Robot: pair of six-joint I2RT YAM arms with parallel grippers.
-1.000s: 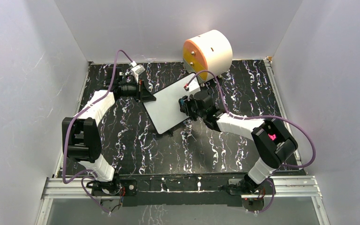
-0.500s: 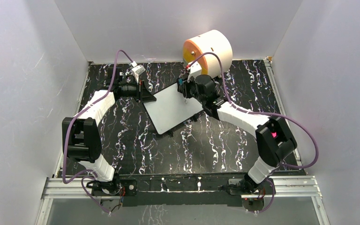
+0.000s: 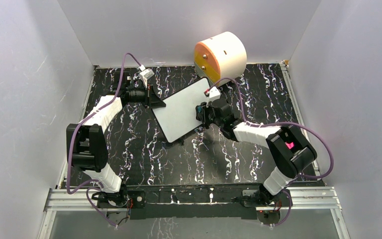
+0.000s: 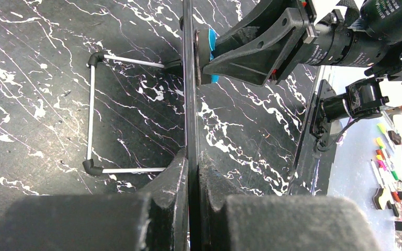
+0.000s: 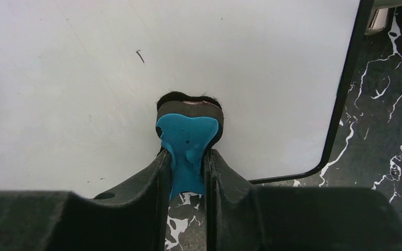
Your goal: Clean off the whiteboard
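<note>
The whiteboard (image 3: 180, 112) sits on the table (image 3: 144, 154) in its far half, near the middle between the left and right edges. It is turned sideways, with one corner toward the far edge and one toward the near edge. The left gripper (image 3: 159, 103) is at the board's left side and pinches its rim. The right gripper (image 3: 201, 110) is at the board's right side and squeezes an eraser (image 5: 186, 140) that touches the board's face. A wire stand (image 4: 91, 115) goes from the board's back onto the table. A round drawer unit (image 3: 221, 52) stands at the far edge, right of the middle, behind the board.
</note>
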